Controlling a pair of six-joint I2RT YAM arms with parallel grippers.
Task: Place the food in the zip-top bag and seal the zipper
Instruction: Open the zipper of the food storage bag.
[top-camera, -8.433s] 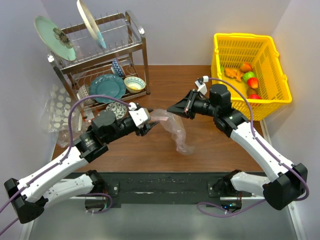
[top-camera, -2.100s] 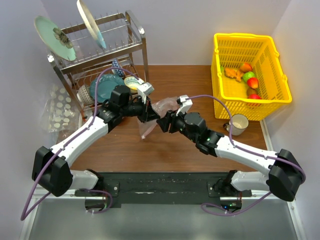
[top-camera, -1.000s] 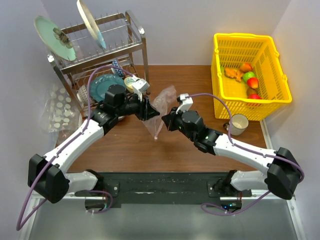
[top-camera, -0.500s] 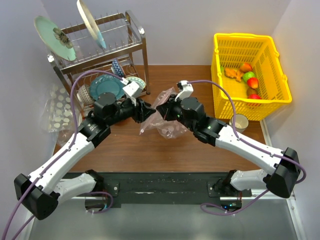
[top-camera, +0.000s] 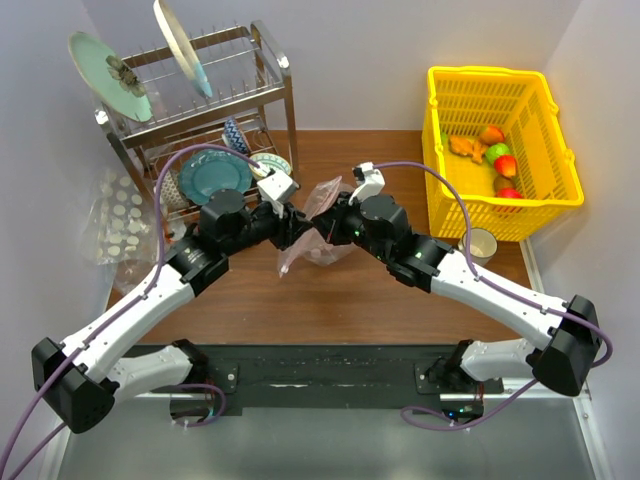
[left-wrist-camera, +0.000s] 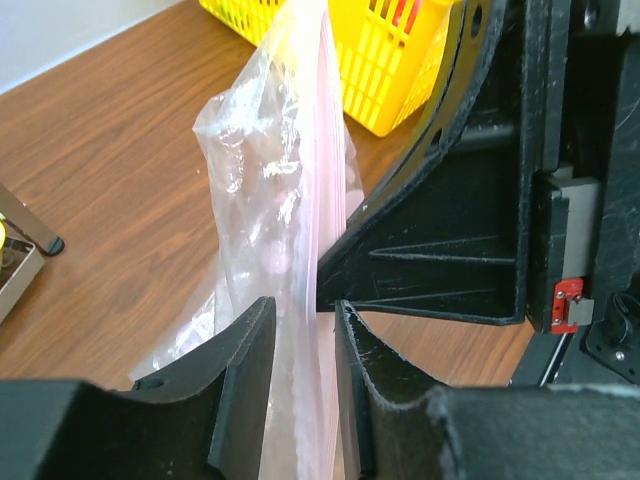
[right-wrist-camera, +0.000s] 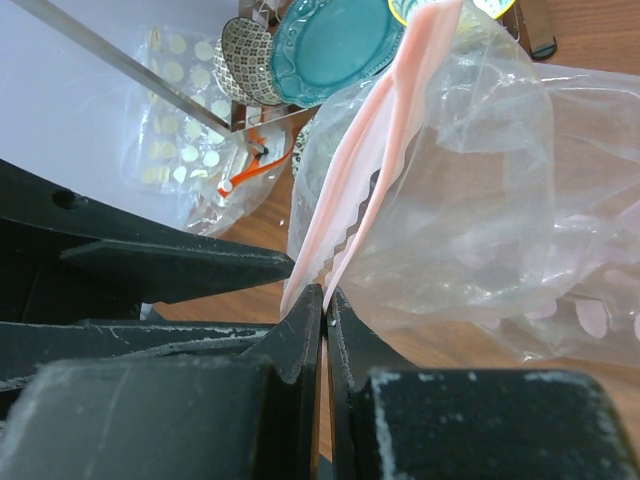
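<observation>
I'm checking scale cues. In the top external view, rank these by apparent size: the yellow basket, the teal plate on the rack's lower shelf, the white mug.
1. Yellow basket, clearly the largest.
2. Teal plate, partly hidden by the rack, yet plainly smaller than the basket.
3. White mug, smallest.

Place: a staged kitchen mock-up inside a robot test cell.
Enclosure: plain pale walls (top-camera: 360, 60) box in a small brown wood-grain tabletop (top-camera: 330, 300) on three sides.
Rig: two white-and-black arms are bolted to a black base rail (top-camera: 330, 375) at the near edge, with purple cables (top-camera: 165, 195) looping off them.
Kitchenware: a two-tier metal dish rack (top-camera: 205, 110) stands far left of the left gripper (top-camera: 288, 226), holding teal plates and patterned bowls.
Props: a yellow plastic basket (top-camera: 500, 145) of glossy toy fruit (top-camera: 495, 150) sits far right of the right gripper (top-camera: 322, 228).
</observation>
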